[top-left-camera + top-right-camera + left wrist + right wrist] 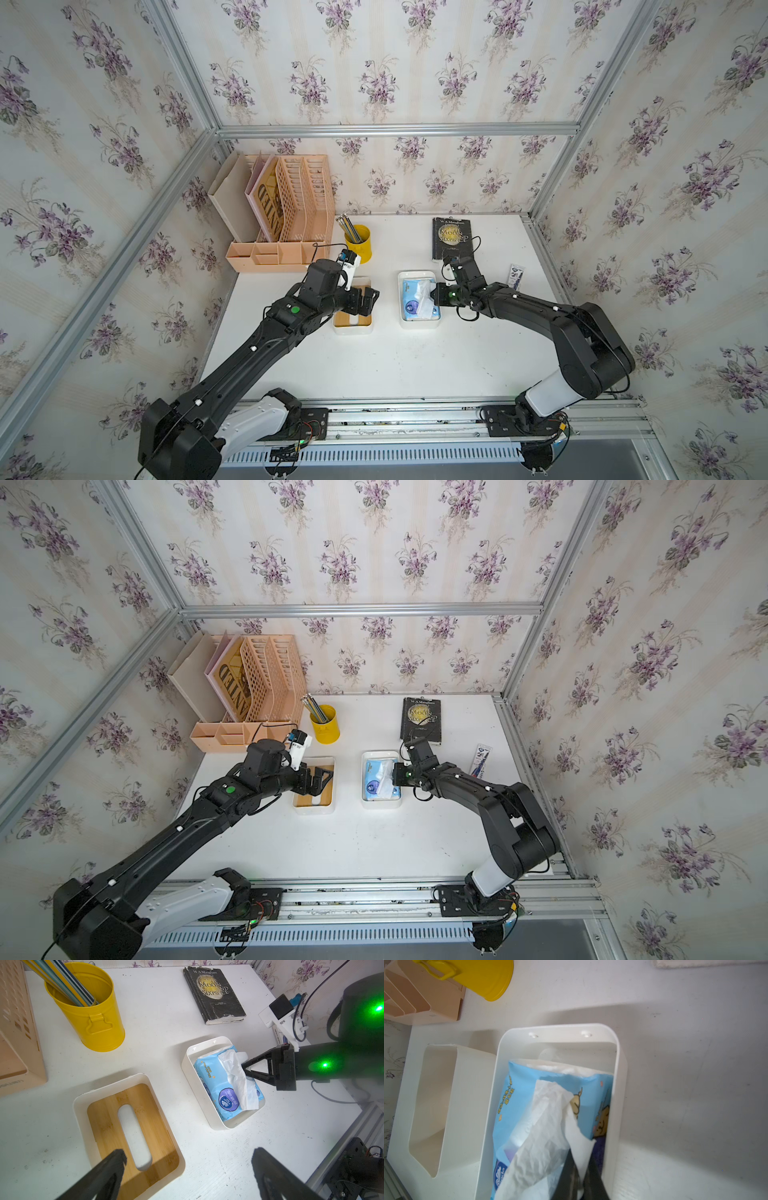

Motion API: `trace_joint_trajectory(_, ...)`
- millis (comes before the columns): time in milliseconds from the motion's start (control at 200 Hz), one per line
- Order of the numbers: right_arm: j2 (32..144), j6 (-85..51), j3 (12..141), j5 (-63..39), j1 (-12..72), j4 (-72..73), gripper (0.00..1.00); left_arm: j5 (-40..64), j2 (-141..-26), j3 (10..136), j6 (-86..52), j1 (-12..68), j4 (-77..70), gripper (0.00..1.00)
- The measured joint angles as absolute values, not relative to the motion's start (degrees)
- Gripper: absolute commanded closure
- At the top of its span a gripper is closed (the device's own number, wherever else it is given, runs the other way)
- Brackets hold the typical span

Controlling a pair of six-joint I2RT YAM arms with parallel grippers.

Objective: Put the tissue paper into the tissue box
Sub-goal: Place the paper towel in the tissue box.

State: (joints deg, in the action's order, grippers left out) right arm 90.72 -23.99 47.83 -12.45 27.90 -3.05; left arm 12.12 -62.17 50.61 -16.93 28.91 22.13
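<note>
The light blue tissue paper (411,297) (214,1076) (525,1093) pack lies inside the white tissue box (419,325) (218,1127) (560,1028) at mid-table. A crumpled white sheet rises from its slit. My right gripper (434,293) (395,774) (243,1066) (580,1153) reaches over the box's right wall and is shut on that sheet. The bamboo-topped lid (353,322) (104,1113) with its oblong slot lies left of the box. Above the lid hovers my left gripper (368,299) (189,1154), open and holding nothing.
A yellow pencil cup (358,243) stands behind the lid. A peach file organizer (282,216) fills the back left corner. A black book (453,243) lies behind the box, and a slim printed carton (516,276) sits near the right edge.
</note>
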Motion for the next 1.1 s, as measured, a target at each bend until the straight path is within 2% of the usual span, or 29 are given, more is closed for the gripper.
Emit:
trace_joint_trajectory(480,92.3,-24.5,49.6,-14.9,28.0,-2.4,1.00,12.7,-62.6,50.6,-17.1,28.9,22.1,0.01)
trace_joint_trajectory(1099,92.2,-24.0,50.2,-12.4,28.0,-4.2,0.97,12.6,-62.3,50.6,-17.1,28.9,22.1,0.01)
